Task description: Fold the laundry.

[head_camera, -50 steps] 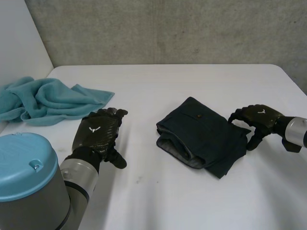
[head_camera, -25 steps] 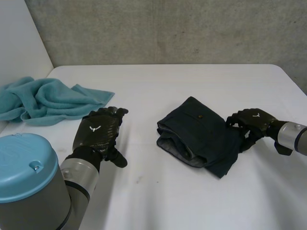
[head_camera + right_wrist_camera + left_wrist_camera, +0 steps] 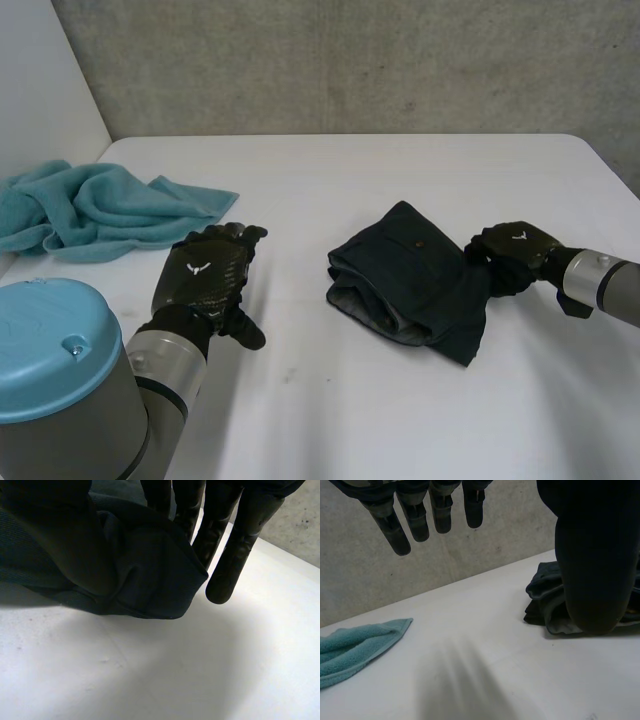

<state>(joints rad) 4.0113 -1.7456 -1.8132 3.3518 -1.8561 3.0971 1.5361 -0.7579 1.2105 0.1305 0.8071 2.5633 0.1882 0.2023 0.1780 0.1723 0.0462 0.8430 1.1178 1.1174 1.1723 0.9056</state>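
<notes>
On the bench (image 3: 330, 420), right of centre: dark garment (image 3: 415, 285), folded into a thick bundle and lying on the white surface, with a paler grey inner layer showing along the edge nearest the left arm.
Right hand: right hand (image 3: 510, 250) sits at the right-hand edge of the dark garment, in contact with the cloth.
Right hand, grip: closed on the cloth. In the right wrist view the thumb (image 3: 60, 525) lies over the top of a bunched corner of the garment (image 3: 145, 570), and most of the fingers (image 3: 235, 555) reach down behind it, so the corner is pinched between them. One finger hangs straight just beside the cloth edge.
Garment corner: the pinched corner is lifted slightly clear of the bench, and the rest of the bundle lies flat.
Left hand: left hand (image 3: 205, 275) is over bare bench, well apart from the dark garment and between it and the towel.
Left hand, grip: fingers straight and spread, thumb out to the side, nothing held. The left wrist view confirms this.
Teal towel: teal towel (image 3: 100, 210) lies crumpled and unfolded at the far left of the bench, near the left hand but not touching it.
Left arm: grey joint with a light-blue cap (image 3: 50, 340) in the near left corner of the head view.
Surroundings: grey concrete wall (image 3: 350, 60) behind the bench.
</notes>
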